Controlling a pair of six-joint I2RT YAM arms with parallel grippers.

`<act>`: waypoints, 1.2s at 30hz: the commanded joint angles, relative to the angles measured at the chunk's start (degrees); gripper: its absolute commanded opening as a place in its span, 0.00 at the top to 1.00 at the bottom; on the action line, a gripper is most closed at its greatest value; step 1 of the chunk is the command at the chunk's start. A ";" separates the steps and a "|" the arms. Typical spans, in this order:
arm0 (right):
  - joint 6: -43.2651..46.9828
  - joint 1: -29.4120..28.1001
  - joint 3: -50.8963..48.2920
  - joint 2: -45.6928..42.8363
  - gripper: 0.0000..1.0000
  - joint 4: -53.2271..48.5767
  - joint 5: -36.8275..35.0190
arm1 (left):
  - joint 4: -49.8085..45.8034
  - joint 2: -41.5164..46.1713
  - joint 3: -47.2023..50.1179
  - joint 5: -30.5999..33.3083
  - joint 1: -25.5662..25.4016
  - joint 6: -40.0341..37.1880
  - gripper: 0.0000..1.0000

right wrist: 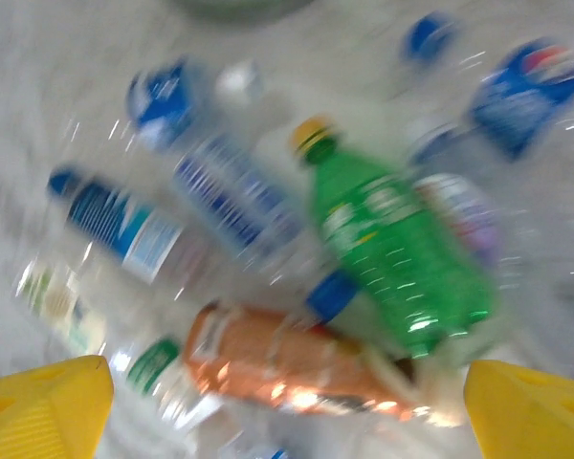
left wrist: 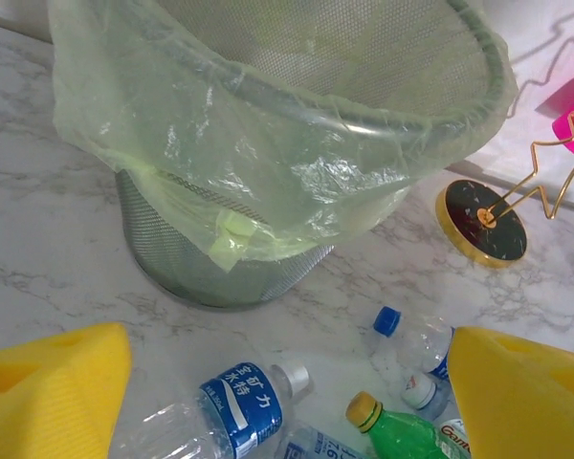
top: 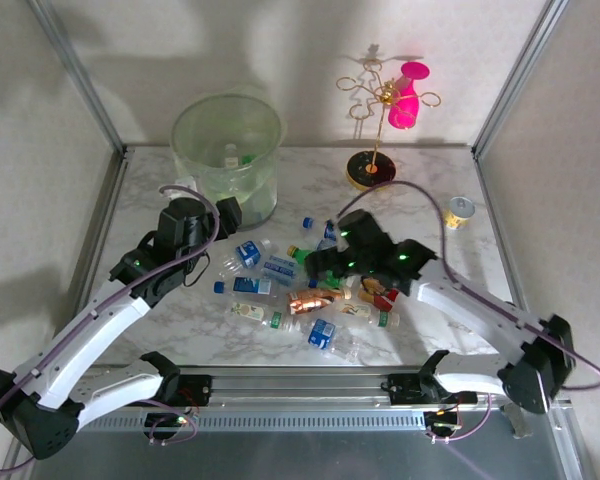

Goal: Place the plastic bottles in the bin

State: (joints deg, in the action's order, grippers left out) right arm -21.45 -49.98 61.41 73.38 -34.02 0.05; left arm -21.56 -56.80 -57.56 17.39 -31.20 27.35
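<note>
Several plastic bottles [top: 298, 292] lie in a loose pile mid-table. The bin [top: 226, 150] stands at the back left, pale green with a liner, and two bottles show inside it. My left gripper [top: 228, 216] hangs open just in front of the bin [left wrist: 268, 115], above a clear blue-labelled bottle [left wrist: 220, 411], with a green bottle [left wrist: 397, 435] off to the right. My right gripper [top: 323, 264] is open above the pile. In the blurred right wrist view, a copper-brown bottle [right wrist: 287, 359] lies below its open gripper [right wrist: 287, 406], with a green bottle [right wrist: 392, 239] beyond. Neither holds anything.
A gold wire stand with a black base [top: 370, 168] carries a pink cup [top: 405, 100] at the back right; its base [left wrist: 483, 220] lies right of the bin. A short silver can [top: 461, 210] stands at the far right. Metal frame posts edge the table.
</note>
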 commanded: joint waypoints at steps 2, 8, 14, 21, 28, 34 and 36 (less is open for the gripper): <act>6.18 -8.67 2.65 5.16 0.05 -5.16 0.53 | 1.86 3.82 2.66 3.20 -0.36 -0.45 0.14; 10.84 -19.85 8.34 15.18 0.10 -9.08 -7.70 | -0.33 6.15 3.69 7.46 -0.26 -0.09 0.14; 15.10 -22.62 12.77 23.47 0.18 -4.89 -8.11 | 1.19 9.56 6.29 11.41 -0.26 0.02 0.15; 18.15 -22.20 17.15 30.79 0.17 -2.91 -7.39 | 2.92 11.82 9.31 14.78 -0.09 -0.61 0.14; 19.32 -21.48 16.91 34.38 0.17 -1.13 -3.92 | 3.80 12.32 10.63 14.03 -0.10 -0.46 0.14; 19.44 -21.17 16.39 37.08 0.17 0.59 -4.17 | 4.07 11.67 10.98 14.08 -0.08 -0.28 0.14; 19.38 -20.82 16.04 37.60 0.17 1.40 -3.78 | 4.08 11.53 10.98 13.95 -0.02 -0.19 0.14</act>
State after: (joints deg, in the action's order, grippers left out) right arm -2.68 -71.61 77.21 110.26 -34.09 -4.60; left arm -18.17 -45.21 -47.00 29.87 -31.20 27.38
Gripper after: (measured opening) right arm 0.829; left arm 0.857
